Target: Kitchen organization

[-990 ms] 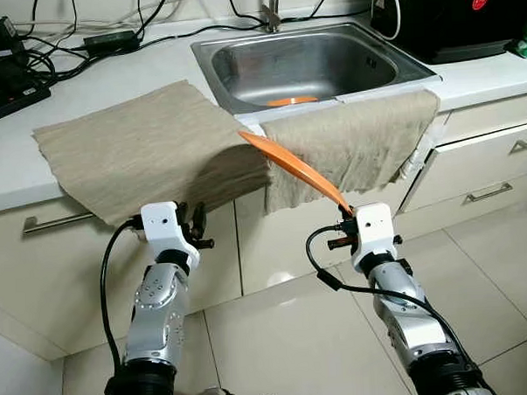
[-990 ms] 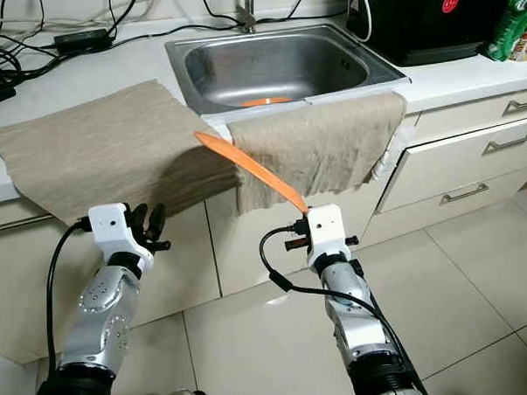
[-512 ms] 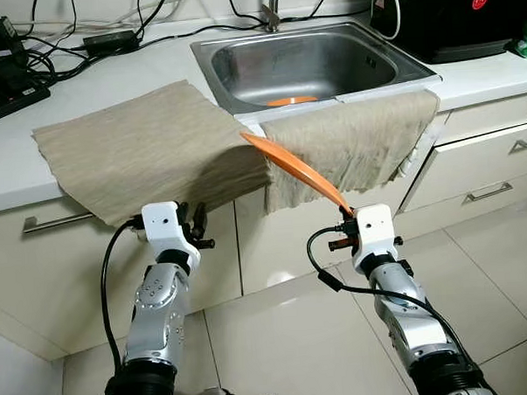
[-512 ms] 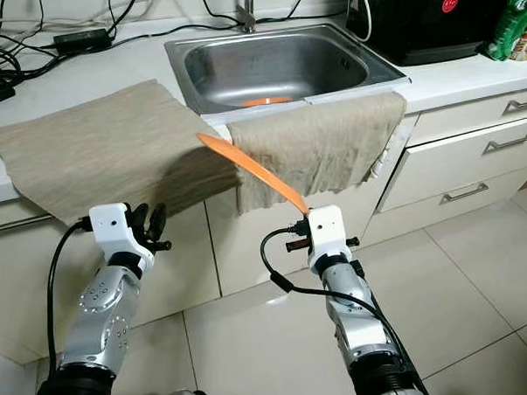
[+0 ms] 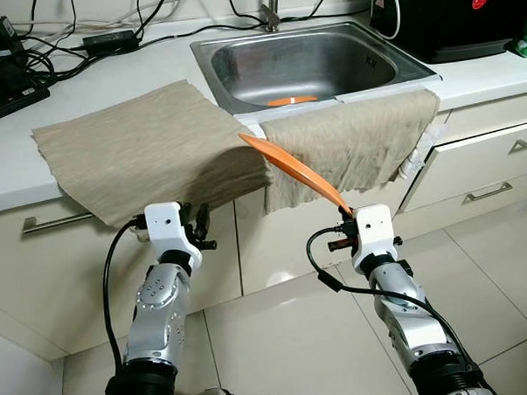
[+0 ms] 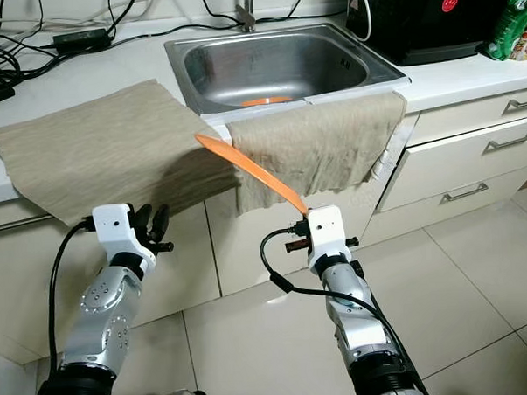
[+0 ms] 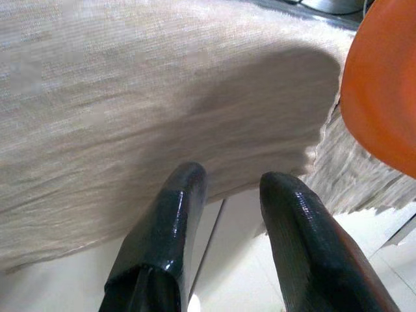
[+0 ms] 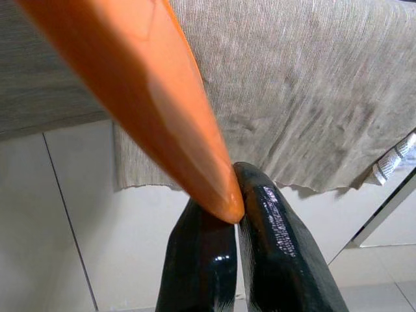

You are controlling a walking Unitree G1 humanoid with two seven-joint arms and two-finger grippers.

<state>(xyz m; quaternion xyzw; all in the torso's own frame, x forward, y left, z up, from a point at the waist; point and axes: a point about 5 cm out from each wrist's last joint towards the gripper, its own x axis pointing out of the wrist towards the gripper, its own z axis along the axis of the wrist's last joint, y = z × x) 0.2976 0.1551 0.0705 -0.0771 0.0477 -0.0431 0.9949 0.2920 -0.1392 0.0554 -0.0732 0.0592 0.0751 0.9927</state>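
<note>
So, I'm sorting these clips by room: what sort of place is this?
A home kitchen, most likely: a steel sink set in a white counter, with handled drawers below.

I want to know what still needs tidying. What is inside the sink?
An orange dish lies on the bottom of the sink, near its front wall. The front wall hides its near edge, and the cloth draped over the rim covers nothing inside.
</note>
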